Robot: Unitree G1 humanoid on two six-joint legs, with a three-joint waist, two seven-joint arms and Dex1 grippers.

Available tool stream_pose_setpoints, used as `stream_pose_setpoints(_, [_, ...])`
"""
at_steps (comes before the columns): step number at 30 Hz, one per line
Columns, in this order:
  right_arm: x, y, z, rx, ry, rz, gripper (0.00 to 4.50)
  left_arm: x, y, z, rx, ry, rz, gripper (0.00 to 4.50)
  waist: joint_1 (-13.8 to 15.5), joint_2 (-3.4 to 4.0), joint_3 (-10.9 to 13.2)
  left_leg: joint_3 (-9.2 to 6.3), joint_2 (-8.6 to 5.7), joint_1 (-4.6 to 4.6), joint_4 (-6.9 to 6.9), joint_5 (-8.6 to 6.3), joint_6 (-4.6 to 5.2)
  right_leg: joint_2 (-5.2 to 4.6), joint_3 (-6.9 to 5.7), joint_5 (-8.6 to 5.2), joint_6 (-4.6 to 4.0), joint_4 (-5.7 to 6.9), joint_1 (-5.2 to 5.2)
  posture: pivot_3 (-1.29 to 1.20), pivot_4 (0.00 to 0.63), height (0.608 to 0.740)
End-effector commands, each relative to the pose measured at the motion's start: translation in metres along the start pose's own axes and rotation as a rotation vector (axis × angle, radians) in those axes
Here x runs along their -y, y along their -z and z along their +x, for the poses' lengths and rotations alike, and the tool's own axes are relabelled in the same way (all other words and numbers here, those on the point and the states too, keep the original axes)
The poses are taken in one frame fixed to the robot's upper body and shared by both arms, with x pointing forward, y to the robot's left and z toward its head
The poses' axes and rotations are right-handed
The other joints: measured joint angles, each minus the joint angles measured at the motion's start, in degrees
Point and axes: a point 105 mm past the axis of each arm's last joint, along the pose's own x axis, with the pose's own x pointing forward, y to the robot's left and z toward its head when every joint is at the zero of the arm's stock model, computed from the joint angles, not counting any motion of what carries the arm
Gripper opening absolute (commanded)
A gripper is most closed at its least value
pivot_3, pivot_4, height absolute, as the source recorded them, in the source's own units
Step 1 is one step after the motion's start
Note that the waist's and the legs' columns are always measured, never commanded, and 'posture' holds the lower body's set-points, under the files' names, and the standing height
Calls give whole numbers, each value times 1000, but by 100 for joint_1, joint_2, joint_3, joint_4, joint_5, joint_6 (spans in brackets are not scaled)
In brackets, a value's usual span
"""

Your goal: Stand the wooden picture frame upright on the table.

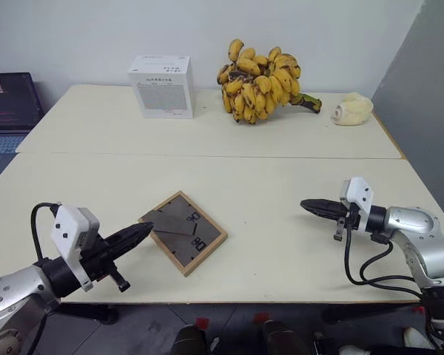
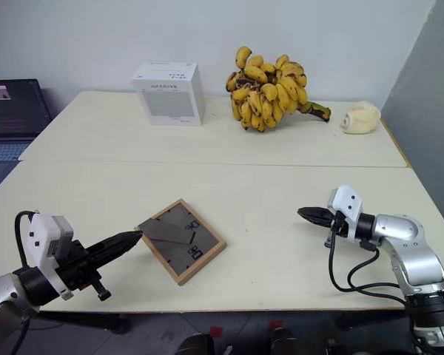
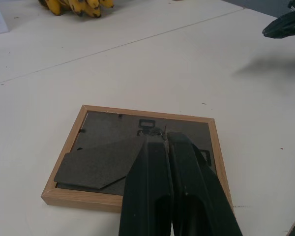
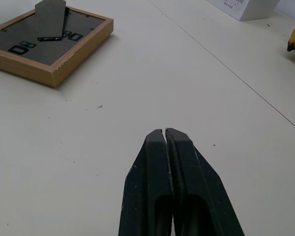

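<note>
The wooden picture frame (image 1: 183, 231) lies flat and face down on the near slab of the table (image 1: 281, 177), its dark grey back and folded stand facing up. My left gripper (image 1: 143, 233) is shut and empty, its tips hovering right at the frame's left corner; in the left wrist view the shut fingers (image 3: 174, 187) hang over the frame (image 3: 108, 157). My right gripper (image 1: 308, 206) is shut and empty, well to the right of the frame and pointing toward it. The right wrist view shows the frame (image 4: 49, 44) some way ahead of the shut fingertips (image 4: 164, 137).
On the far slab stand a white printed box (image 1: 161, 86), a large bunch of bananas (image 1: 263, 83) and a pale peeled-looking item (image 1: 353, 109) at the right corner. A laptop (image 1: 7, 111) sits off the table's left. A seam (image 1: 207, 155) crosses the tabletop.
</note>
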Motion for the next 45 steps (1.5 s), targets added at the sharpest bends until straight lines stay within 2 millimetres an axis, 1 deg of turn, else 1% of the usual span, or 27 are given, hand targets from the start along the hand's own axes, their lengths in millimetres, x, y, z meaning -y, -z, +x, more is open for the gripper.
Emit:
stream_pose_setpoints(1, [-1,-13,3,38,-4,-31,70,1,-8,-2,15,-14,34,0,0,0,0,0,0,0,0,0,0,0,0,0,0,0,0,0,150,740])
stream_pose_setpoints(5, [-3,-9,5,35,1,-23,70,-7,-9,-1,22,-69,23,0,0,0,0,-5,0,-1,0,0,0,0,-5,1,1,2,0,0,150,740])
stream_pose_setpoints(9, [-4,-8,6,34,-3,-26,70,-9,-9,-2,22,-90,24,0,1,1,0,-6,-1,-1,1,0,0,0,-6,1,2,2,1,0,150,740])
stream_pose_setpoints(13, [-1,-10,8,41,3,-32,70,-11,-9,-3,36,-117,11,0,7,1,0,-8,0,-1,0,0,0,1,-8,2,3,2,2,0,150,740])
stream_pose_setpoints(16, [1,-9,8,41,10,-33,70,-18,-5,-4,24,-171,3,0,10,1,0,-9,0,-1,1,0,0,1,-10,3,3,3,3,0,150,740])
stream_pose_setpoints(21, [1,-9,9,46,29,-26,70,-42,13,-13,9,-373,-45,0,14,1,0,-10,-1,0,2,0,0,1,-9,3,3,3,4,0,150,740])
stream_pose_setpoints(23, [-1,-7,9,45,30,-24,70,-55,28,-17,-17,-492,-69,0,19,1,0,-13,-1,0,1,0,0,1,-11,4,2,4,6,0,150,740])
stream_pose_setpoints(25, [-2,-7,9,43,32,-22,70,-61,39,-19,-43,-559,-87,0,27,0,0,-15,-1,-1,3,0,0,2,-13,5,1,4,8,0,150,740])
stream_pose_setpoints(28, [-3,-7,11,46,38,-21,70,-64,54,-14,-59,-617,-152,0,32,0,0,-18,-5,0,6,0,0,1,-13,6,3,3,14,0,150,740])
stream_pose_setpoints(30, [-3,-8,12,50,42,-21,70,-64,59,-8,-61,-624,-177,0,34,-1,-1,-19,-6,1,8,0,0,0,-13,8,5,3,18,0,150,740])
stream_pose_setpoints(35, [-3,-12,13,60,58,-18,70,-61,69,19,-80,-584,-195,0,45,-1,-1,-26,-9,1,11,1,-1,1,-16,10,10,4,23,0,150,740])
stream_pose_setpoints(38, [-4,-13,12,61,75,-17,70,-58,75,47,-90,-520,-211,0,55,-1,-1,-29,-13,1,11,1,-1,1,-17,15,3,4,26,0,150,740])
stream_pose_setpoints(39, [-4,-14,12,61,79,-18,70,-58,76,54,-94,-504,-211,0,59,-1,-1,-31,-14,1,11,2,-1,1,-17,15,3,4,26,0,150,740])
stream_pose_setpoints(41, [-3,-15,12,66,91,-20,70,-53,77,75,-99,-439,-203,0,55,-1,-1,-32,-15,1,12,2,-1,1,-17,17,3,4,28,0,150,740])
stream_pose_setpoints(43, [-3,-17,13,74,105,-18,70,-47,73,95,-91,-373,-198,0,63,-1,-1,-32,-17,0,11,1,-1,0,-17,21,-3,4,29,0,150,740])
stream_pose_setpoints(45, [-3,-18,14,81,117,-14,70,-36,68,118,-87,-287,-180,0,110,1,-2,-40,-18,1,12,2,-1,0,-23,21,-1,5,34,0,150,740])
